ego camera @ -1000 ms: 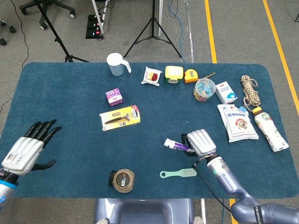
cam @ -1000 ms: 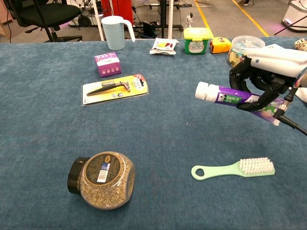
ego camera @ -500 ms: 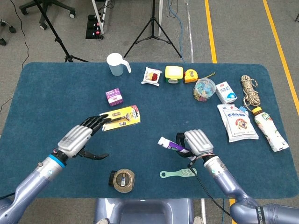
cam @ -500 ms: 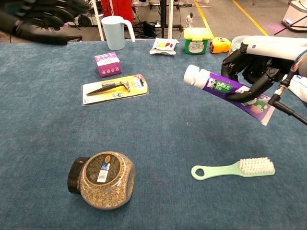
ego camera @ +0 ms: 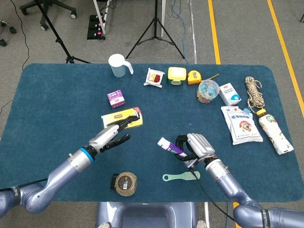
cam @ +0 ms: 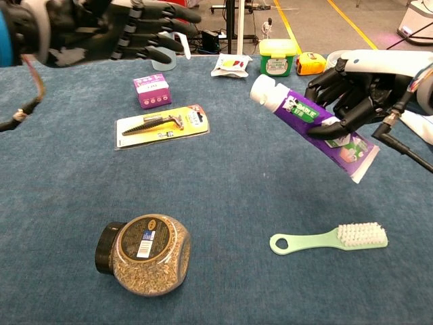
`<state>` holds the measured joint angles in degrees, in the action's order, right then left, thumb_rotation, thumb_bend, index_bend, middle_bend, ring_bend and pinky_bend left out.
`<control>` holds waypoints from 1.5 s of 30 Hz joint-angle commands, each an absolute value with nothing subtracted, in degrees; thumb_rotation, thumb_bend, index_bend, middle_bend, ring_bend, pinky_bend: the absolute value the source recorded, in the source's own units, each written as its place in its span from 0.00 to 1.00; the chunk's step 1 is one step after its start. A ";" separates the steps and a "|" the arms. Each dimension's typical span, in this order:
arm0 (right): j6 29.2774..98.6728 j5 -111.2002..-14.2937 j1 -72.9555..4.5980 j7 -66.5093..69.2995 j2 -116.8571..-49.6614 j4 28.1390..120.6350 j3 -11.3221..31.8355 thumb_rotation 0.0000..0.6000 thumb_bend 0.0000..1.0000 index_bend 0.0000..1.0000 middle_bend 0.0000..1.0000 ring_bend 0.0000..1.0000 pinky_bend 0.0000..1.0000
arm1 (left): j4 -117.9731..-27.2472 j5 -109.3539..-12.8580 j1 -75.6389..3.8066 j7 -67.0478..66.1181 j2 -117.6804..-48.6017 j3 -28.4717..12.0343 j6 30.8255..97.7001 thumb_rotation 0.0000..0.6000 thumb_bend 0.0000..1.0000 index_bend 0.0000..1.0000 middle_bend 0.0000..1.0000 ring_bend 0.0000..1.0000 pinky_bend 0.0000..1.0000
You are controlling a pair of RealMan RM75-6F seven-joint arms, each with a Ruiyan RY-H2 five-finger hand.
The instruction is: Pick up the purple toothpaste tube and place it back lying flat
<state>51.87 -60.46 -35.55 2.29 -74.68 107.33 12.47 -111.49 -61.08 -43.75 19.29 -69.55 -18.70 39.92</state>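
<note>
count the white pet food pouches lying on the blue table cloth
1, at the right end. The flat white pouch with the dog picture lies beside the narrower white bottle with the yellow cap, nearest the edge. The chest view shows only part of the pouch.

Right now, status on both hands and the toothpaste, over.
Right hand holds purple toothpaste tube off the table, cap end tilted up. Left hand open, fingers extended, nothing held. Green brush lies on the cloth below the tube.

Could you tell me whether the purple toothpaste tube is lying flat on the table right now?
No. The right hand holds the purple toothpaste tube tilted above the table, cap end higher.
</note>
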 commanded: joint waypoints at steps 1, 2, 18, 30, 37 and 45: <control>51.26 -59.74 -35.82 3.24 -74.66 107.60 12.91 1.00 1.00 0.74 0.80 0.87 0.95 | -110.09 -59.76 -45.40 20.29 -71.44 -19.28 38.71 0.00 0.00 0.00 0.00 0.00 0.00; 51.00 -59.40 -35.92 3.60 -74.63 107.72 13.05 1.00 1.00 0.74 0.80 0.87 0.95 | -109.67 -59.40 -45.86 20.44 -72.15 -19.36 38.58 0.00 0.00 0.00 0.00 0.00 0.00; 49.82 -55.06 -37.91 4.52 -75.48 108.07 14.42 1.00 1.00 0.74 0.80 0.88 0.96 | -103.54 -51.28 -52.92 17.90 -82.95 -19.85 39.18 0.00 0.00 0.00 0.00 0.00 0.00; 49.64 -54.74 -38.31 4.81 -75.05 109.34 14.20 1.00 1.00 0.74 0.81 0.89 0.96 | -97.93 -44.60 -57.95 14.86 -87.69 -22.08 40.31 0.00 0.00 0.00 0.00 0.00 0.00; 49.35 -55.07 -38.64 5.61 -75.03 109.85 14.46 1.00 1.00 0.74 0.81 0.89 0.96 | -96.08 -41.34 -59.79 14.66 -88.89 -22.94 39.43 0.00 0.00 0.00 0.00 0.00 0.00; 49.11 -54.54 -39.30 6.27 -75.20 110.01 14.86 1.00 1.00 0.74 0.81 0.89 0.96 | -94.91 -40.00 -61.23 14.90 -90.41 -23.45 38.26 0.00 0.00 0.00 0.00 0.00 0.00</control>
